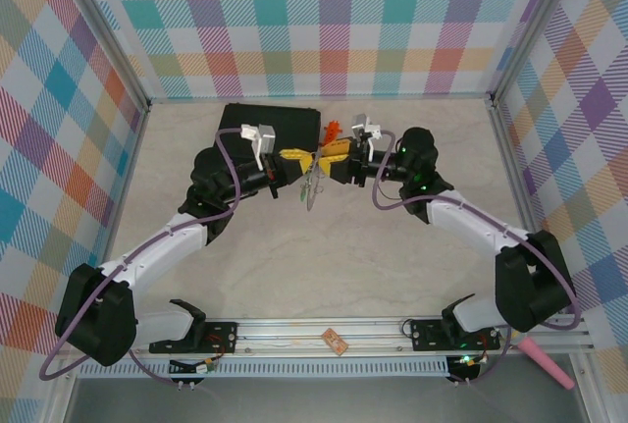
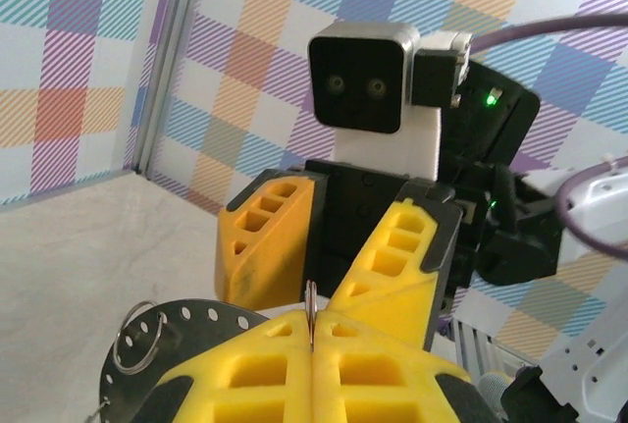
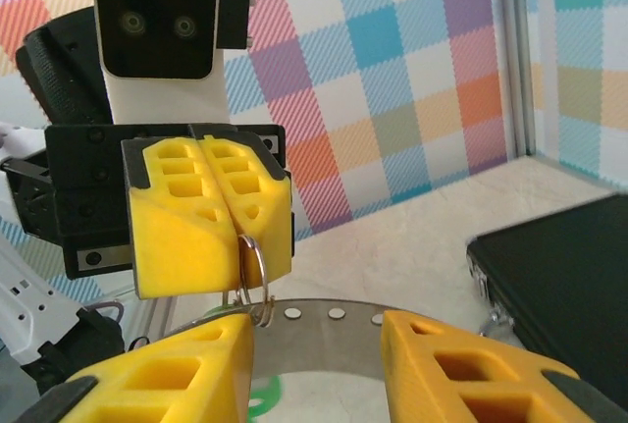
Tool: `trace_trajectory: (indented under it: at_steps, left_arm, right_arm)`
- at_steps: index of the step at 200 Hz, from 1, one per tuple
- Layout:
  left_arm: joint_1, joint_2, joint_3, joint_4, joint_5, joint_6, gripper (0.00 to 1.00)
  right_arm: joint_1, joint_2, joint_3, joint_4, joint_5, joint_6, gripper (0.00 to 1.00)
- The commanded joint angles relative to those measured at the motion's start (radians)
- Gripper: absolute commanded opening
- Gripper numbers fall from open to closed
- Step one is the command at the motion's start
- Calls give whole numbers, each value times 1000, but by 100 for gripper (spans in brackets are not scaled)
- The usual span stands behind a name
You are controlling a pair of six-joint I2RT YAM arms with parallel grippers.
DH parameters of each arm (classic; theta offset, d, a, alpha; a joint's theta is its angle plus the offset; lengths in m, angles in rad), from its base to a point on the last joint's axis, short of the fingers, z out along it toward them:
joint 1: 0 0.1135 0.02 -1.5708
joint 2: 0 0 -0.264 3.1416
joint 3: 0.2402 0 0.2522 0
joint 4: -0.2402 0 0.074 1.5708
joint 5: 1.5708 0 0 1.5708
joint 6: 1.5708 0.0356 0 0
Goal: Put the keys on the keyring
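The left pincer (image 2: pixel 312 337) is clamped tight, its yellow fingers pressed flat together on a small wire loop (image 3: pixel 253 264) that sticks out from between the tips. That loop meets the keyring (image 3: pixel 334 317), a flat grey metal band with a row of holes, at its upper edge; whether it passes through a hole I cannot tell. The right pincer (image 3: pixel 316 337) faces the left one head-on and stands partly wide. It has one yellow finger on each side of the keyring's arc, with a clear gap between them. Whether either finger touches the metal cannot be told. From the left wrist, the keyring shows low and to the left of the closed fingers, with a second wire loop (image 2: pixel 137 338) hanging at its rim.

From above, both pincers meet over the far half of the bench (image 1: pixel 392 266), about midway between its left and right edges. The keys (image 1: pixel 312 187) dangle below the meeting point as a thin silvery bunch with a touch of green, too small to tell apart. A black case (image 1: pixel 270 124) lies flat near the far edge, just behind the left pincer. Red and orange plastic pieces (image 1: pixel 334 131) sit beside the case's right end.
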Motion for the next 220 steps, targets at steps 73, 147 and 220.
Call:
trace_trajectory:
  at_steps: [73,147,220]
  left_arm:
    - [2,-14,-5,-95,10,151,0]
    - [-8,-21,-20,-175,24,225,0]
    - [-8,-24,-19,-177,55,224,0]
  right_arm:
    - [8,-4,320,-844,40,-400,37]
    - [51,101,491,-1141,74,-564,34]
    - [59,144,527,-1176,76,-606,29]
